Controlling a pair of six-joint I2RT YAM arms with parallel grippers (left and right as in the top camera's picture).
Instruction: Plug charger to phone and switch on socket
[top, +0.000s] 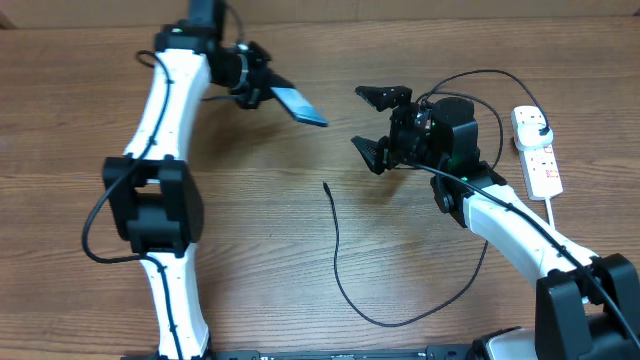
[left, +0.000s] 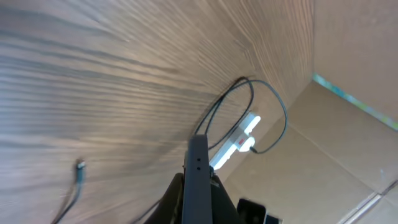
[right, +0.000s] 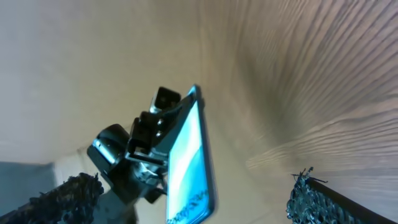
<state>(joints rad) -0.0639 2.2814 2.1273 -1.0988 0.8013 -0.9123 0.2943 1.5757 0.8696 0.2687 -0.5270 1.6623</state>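
Note:
My left gripper (top: 268, 93) is shut on the phone (top: 300, 105) and holds it tilted above the table, its light blue screen facing the right arm. The left wrist view shows the phone's dark edge (left: 198, 180) between the jaws. The right wrist view shows the phone's blue screen (right: 189, 162) held by the left gripper. My right gripper (top: 375, 123) is open and empty, a little right of the phone. The black charger cable (top: 336, 255) lies on the table, its connector tip (top: 326, 185) free below the right gripper. The black plug (top: 541, 131) sits in the white socket strip (top: 538, 152).
The socket strip lies at the far right with its thick white cord (top: 558, 220) running toward the right arm's base. The charger cable loops from the plug behind the right arm and round the front middle of the wooden table (top: 260, 240). A cardboard wall (left: 348, 143) stands behind.

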